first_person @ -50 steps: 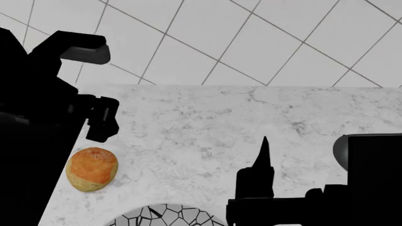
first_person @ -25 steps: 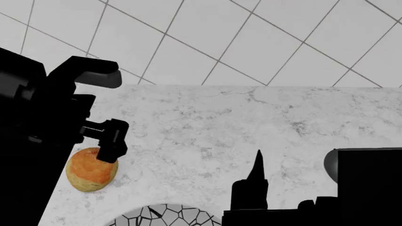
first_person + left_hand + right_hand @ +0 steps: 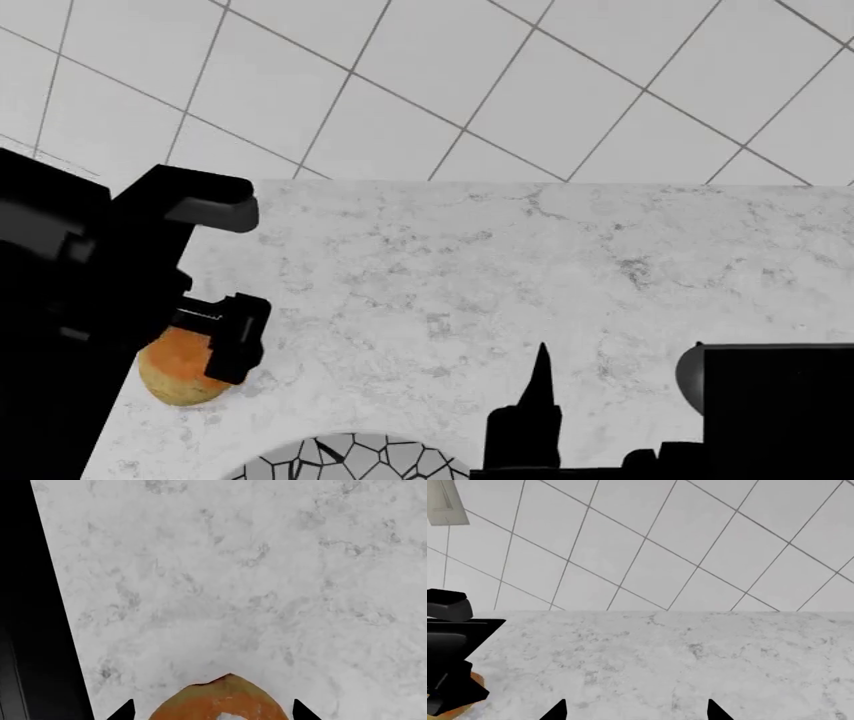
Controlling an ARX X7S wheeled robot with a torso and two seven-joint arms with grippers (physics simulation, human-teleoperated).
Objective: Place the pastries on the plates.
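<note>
Pastry (image 3: 176, 372): one golden-orange bun, resting on the marble counter (image 3: 534, 260) near its left edge, directly under the left pincer (image 3: 209, 714). In the left wrist view the bun's crust fills the gap between the two dark fingertips (image 3: 124, 711), which stand on either side of it with bare counter showing between each tip and the crust; the jaws are spread wide and nothing is held yet. Judged purpose of this placing: the pincer straddles the bun so that a plain closing would catch it across its width.

Mosaic plate (image 3: 350, 458): white with black cracked rim pattern, only its far edge in view, lying on the counter near the left pincer, toward the robot's side and to the right of it. Likely the destination for this bun, being the only plate in view. No wooden plate visible.

Right pincer (image 3: 635, 711): parked low over the counter, well apart from the bun, jaws spread, empty; it appears kept clear of the left arm's working space.

Tiled wall (image 3: 534, 80): behind the counter, beyond both pincers.
</note>
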